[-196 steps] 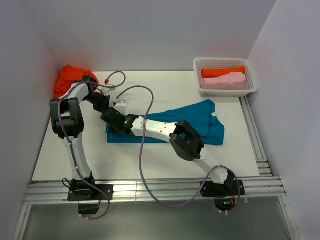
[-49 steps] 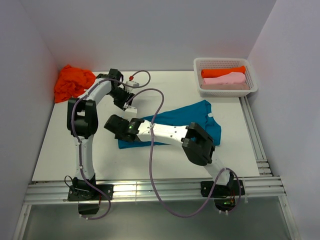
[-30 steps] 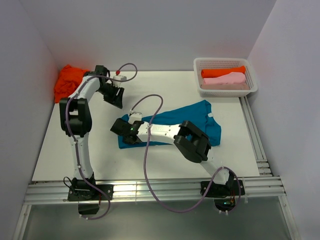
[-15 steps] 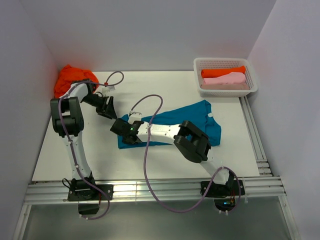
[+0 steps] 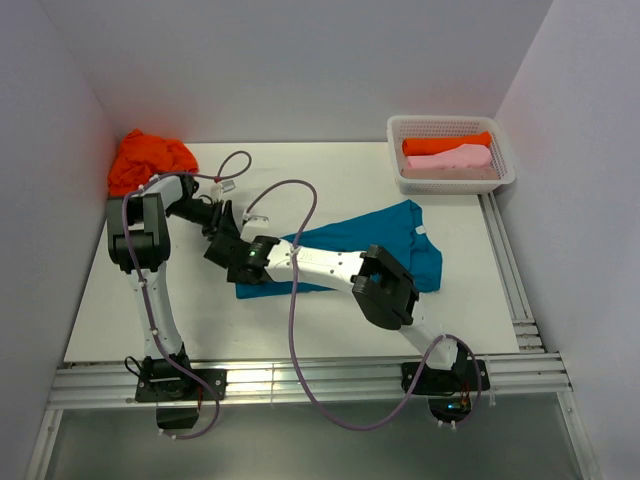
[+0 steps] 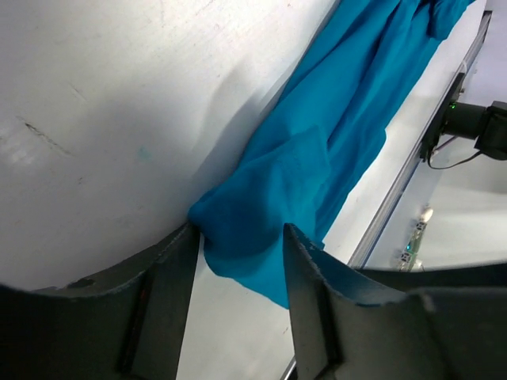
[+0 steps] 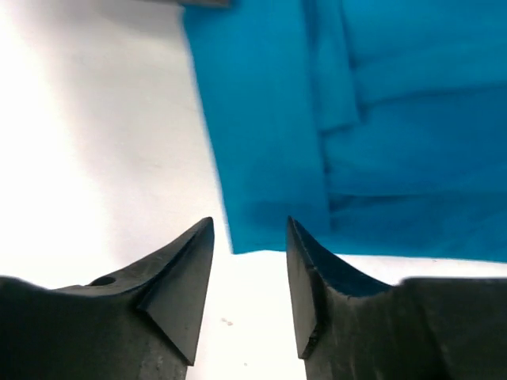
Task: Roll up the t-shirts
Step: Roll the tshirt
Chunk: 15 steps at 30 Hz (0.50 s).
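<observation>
A teal-blue t-shirt lies partly folded across the middle of the table, its narrow end to the left. My left gripper hovers at that left end. In the left wrist view its jaws stand open, with a bunched corner of the teal shirt between the fingertips. My right gripper sits just in front of the left one. It is open over bare table, the shirt's front corner just beyond its tips. A crumpled orange t-shirt lies at the back left.
A white lattice basket stands at the back right, holding a rolled orange shirt and a rolled pink shirt. Both arms cross the left half of the table with looping cables. Aluminium rails run along the front and right edges.
My left arm shifted a little near the teal shirt's left end. My right gripper opened and shifted slightly right and toward the front. The shirt's left end sits bunched further right than before.
</observation>
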Available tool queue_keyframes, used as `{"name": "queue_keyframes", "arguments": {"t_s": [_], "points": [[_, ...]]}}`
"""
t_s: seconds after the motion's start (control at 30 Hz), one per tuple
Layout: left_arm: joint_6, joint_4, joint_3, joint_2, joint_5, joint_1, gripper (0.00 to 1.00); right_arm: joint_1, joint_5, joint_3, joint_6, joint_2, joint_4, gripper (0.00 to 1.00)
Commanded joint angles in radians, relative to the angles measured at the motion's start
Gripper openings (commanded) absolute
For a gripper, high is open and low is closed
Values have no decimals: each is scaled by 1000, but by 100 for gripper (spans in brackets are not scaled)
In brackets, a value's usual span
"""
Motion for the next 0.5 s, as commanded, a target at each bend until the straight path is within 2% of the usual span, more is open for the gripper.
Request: {"name": "queue_keyframes", "arguments": {"t_s": [0.0, 0.1, 0.23, 0.33, 0.47], "points": [[-34, 49, -9, -3, 28, -13, 51, 4, 56, 135, -66, 48, -40, 50], [-54, 55, 16, 3, 19, -17, 43, 4, 73, 242, -109, 115, -81, 55], [-85, 89, 26, -15, -24, -19, 26, 2, 115, 315, -150, 184, -99, 59], [-83, 89, 45, -20, -58, -25, 17, 2, 170, 321, -176, 212, -77, 61], [-82, 94, 51, -24, -90, -34, 12, 2, 214, 323, -216, 221, -46, 62]]}}
